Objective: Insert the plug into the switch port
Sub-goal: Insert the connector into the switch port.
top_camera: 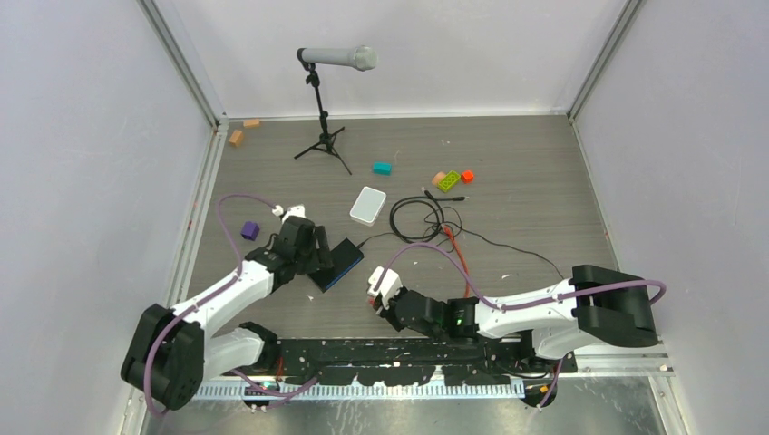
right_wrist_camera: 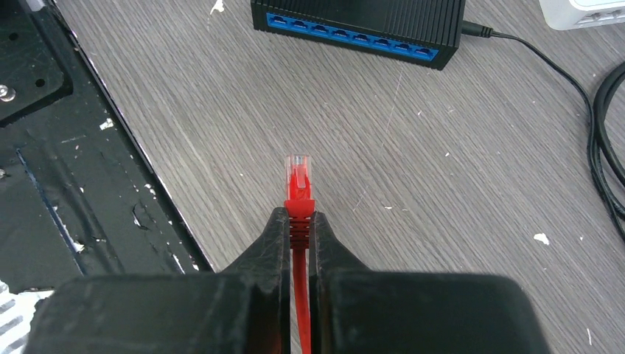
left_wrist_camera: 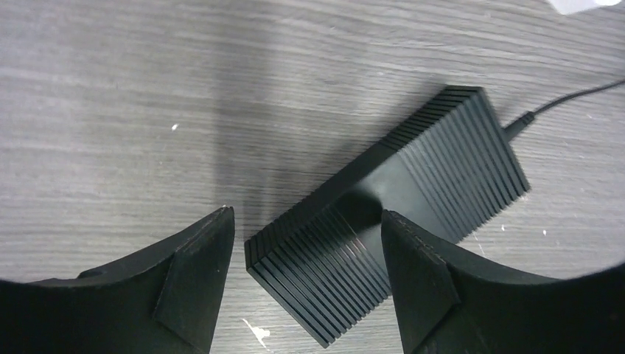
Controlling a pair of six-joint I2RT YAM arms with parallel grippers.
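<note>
Right wrist: right hand (right_wrist_camera: 298,215) clamped on red cable (right_wrist_camera: 298,295) just behind the plug (right_wrist_camera: 298,173), clear tip aimed at the switch port (right_wrist_camera: 352,37) row along the blue edge, well apart across the desk (right_wrist_camera: 442,184). Left wrist: left hand (left_wrist_camera: 306,219) spread wide, one finger over black box (left_wrist_camera: 442,162).

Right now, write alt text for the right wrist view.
The right gripper pinches the plug by its red boot, its clear tip aimed at the blue ports of the switch, with a gap of table between. A black cable enters the switch's right end; a white box shows top right.
</note>
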